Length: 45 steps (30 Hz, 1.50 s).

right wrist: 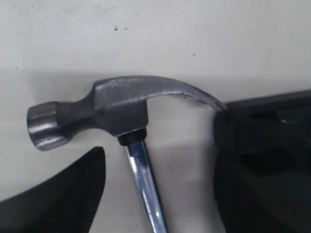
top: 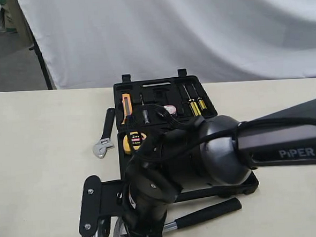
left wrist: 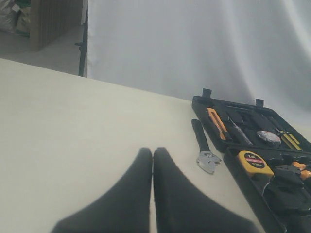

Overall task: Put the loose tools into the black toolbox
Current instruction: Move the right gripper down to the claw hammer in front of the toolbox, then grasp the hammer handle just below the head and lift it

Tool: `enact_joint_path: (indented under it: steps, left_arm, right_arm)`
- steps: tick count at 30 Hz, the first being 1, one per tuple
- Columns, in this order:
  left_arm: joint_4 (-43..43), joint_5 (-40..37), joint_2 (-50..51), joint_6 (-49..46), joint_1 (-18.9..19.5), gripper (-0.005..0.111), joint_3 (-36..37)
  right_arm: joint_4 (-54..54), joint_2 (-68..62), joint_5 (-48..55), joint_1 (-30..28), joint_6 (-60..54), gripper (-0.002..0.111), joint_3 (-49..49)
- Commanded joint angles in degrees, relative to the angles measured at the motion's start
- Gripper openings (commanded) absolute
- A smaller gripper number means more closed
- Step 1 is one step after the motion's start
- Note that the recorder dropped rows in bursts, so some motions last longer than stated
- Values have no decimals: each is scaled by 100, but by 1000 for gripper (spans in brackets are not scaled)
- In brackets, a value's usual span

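Observation:
The claw hammer lies on the table in front of the black toolbox (top: 162,94), its black handle (top: 209,213) pointing right. In the right wrist view its steel head (right wrist: 107,109) and shiny shaft (right wrist: 143,184) are close below the camera. My right gripper (right wrist: 158,194) is open, one finger (right wrist: 63,199) on each side of the shaft, not touching it. The claw tip meets a black edge (right wrist: 252,121). The adjustable wrench (top: 104,135) (left wrist: 204,150) lies left of the toolbox (left wrist: 243,174). The small tape roll (left wrist: 267,137) sits in the toolbox's far half. My left gripper (left wrist: 152,154) is shut and empty above bare table.
The open toolbox holds a yellow tape measure (top: 133,141) (left wrist: 255,162), an orange-handled tool (top: 126,105) and yellow-handled screwdrivers (top: 196,106). The right arm (top: 219,152) covers much of the near half. A white cloth (top: 195,30) hangs behind the table.

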State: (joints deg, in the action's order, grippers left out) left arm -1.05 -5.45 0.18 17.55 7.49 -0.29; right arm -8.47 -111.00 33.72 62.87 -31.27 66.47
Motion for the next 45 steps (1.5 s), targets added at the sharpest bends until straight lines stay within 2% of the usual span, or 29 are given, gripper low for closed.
enact_joint_path:
  steps: [1, 12, 20, 39, 45]
  left_arm:
    - [-25, 41, -18, 27, 145, 1, -15]
    - [-25, 41, -18, 27, 145, 1, -15]
    - [-25, 41, -18, 27, 145, 1, -15]
    - [-25, 41, -18, 27, 145, 1, -15]
    - [-25, 41, -18, 27, 145, 1, -15]
  right_arm:
    - [-198, -3, -258, 0, -56, 61, 12]
    - [-141, -524, -196, 0, -59, 61, 12]
    - [304, -505, 94, 0, -62, 56, 12]
    - [267, -43, 390, 52, -265, 56, 12]
    - [299, 13, 87, 52, -402, 56, 12]
